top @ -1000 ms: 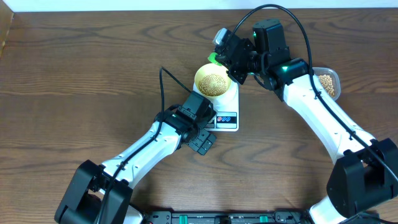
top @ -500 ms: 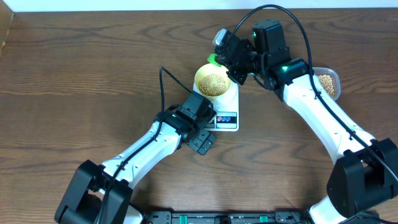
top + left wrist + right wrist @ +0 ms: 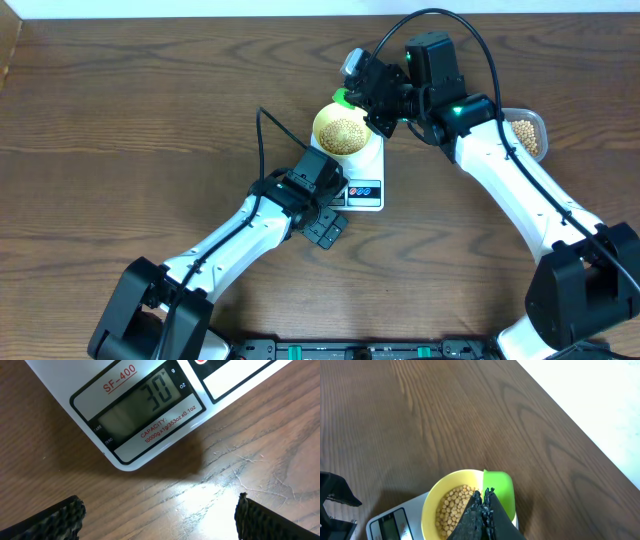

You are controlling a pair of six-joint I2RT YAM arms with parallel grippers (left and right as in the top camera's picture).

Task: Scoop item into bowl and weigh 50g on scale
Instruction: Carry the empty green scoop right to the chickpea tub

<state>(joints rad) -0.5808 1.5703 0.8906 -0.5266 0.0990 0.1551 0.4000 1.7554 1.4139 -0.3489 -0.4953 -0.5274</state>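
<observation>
A pale yellow bowl (image 3: 341, 130) holding tan beans (image 3: 342, 131) stands on the white scale (image 3: 366, 178). In the left wrist view the scale (image 3: 100, 390) shows 30 on its display. My right gripper (image 3: 366, 98) hangs over the bowl's far rim, shut on a green scoop (image 3: 345, 96). From the right wrist, the scoop (image 3: 499, 489) shows no beans and sits at the rim of the bowl (image 3: 432, 505), beside the beans (image 3: 451, 508), with the gripper (image 3: 484, 493) above it. My left gripper (image 3: 324, 229) rests open at the scale's front left corner, its fingers (image 3: 55, 519) wide apart over bare wood.
A clear plastic tub (image 3: 528, 134) with more beans sits at the right, behind my right arm. A black cable (image 3: 262, 140) rises from the left arm, left of the scale. The table's far edge runs along the top.
</observation>
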